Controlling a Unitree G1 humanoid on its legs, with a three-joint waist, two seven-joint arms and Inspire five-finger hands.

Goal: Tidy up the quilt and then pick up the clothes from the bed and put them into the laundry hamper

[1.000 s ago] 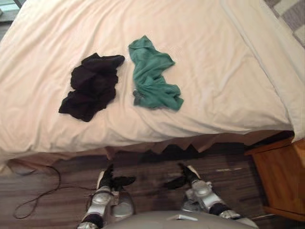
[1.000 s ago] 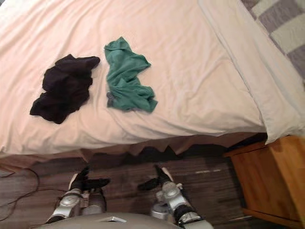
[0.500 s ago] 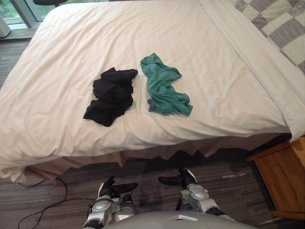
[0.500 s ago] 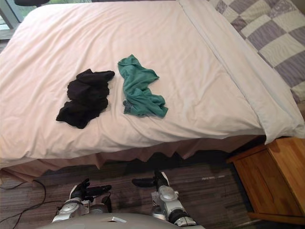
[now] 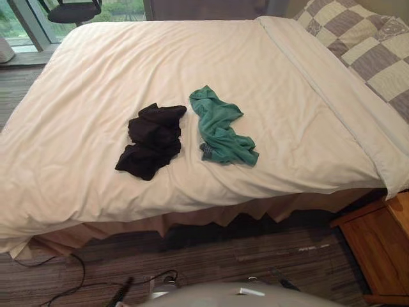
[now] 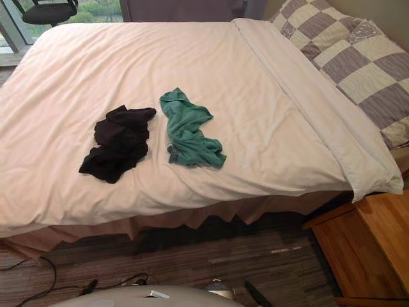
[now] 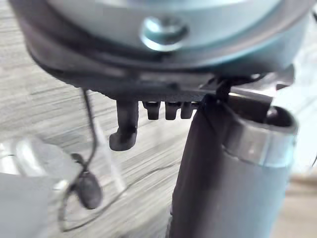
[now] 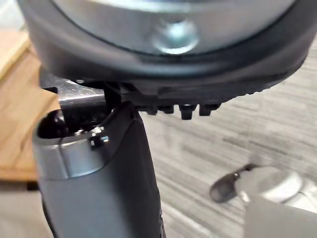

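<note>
A crumpled black garment (image 5: pixel 151 139) and a crumpled green garment (image 5: pixel 221 127) lie side by side, a small gap between them, in the middle of the bed on the cream quilt (image 5: pixel 96 77). The quilt is spread flat and hangs over the near edge of the bed. My left hand (image 7: pixel 164 108) hangs low over the wood floor with its fingers relaxed and nothing in it. In the same way my right hand (image 8: pixel 187 110) hangs over the floor, relaxed and holding nothing. Both hands are well below the bed and far from the clothes.
Checkered pillows (image 5: pixel 361 41) lie at the right end of the bed. A wooden nightstand (image 5: pixel 383 246) stands at the lower right by the bed's corner. An office chair (image 5: pixel 69 10) stands beyond the far left corner. Grey wood floor (image 5: pixel 211 252) runs between me and the bed.
The camera has tilted up and back, so more of the bed and the pillows show. Both hands have turned and now show only at the bottom edge of the view. The clothes have not moved.
</note>
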